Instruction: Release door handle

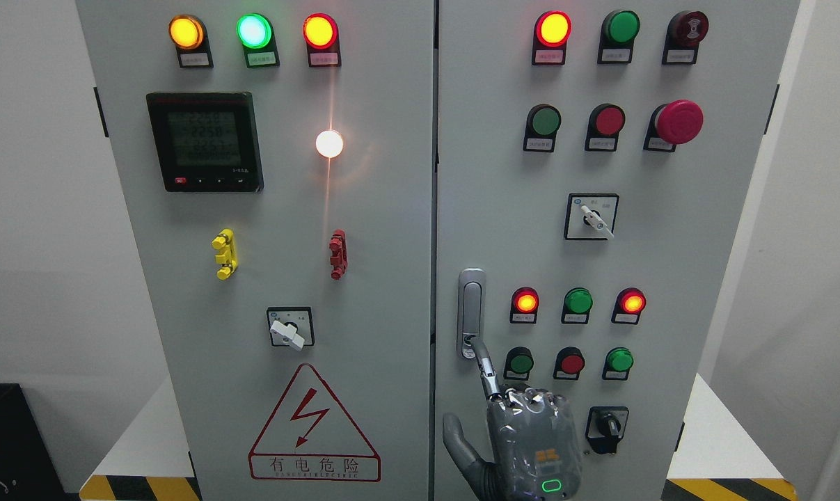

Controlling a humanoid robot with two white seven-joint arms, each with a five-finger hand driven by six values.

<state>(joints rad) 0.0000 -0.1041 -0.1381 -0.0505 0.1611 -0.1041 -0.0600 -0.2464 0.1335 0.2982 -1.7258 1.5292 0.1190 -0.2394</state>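
Observation:
The silver door handle [471, 306] stands upright on the left edge of the right cabinet door [705, 278]. My right hand [527, 438] comes up from the bottom edge just below it, its back toward the camera. Its index finger [486, 365] stretches up and its tip touches the handle's lower end. The thumb [458, 438] sticks out to the left, away from the door handle. The other fingers do not wrap around anything. My left hand is out of sight.
Lit and unlit pushbuttons [578, 300] and a black rotary switch [607, 424] crowd the panel right of the hand. A red emergency stop [678, 122] juts out at the upper right. The left door [204, 348] carries a meter [204, 141] and a warning triangle [314, 428].

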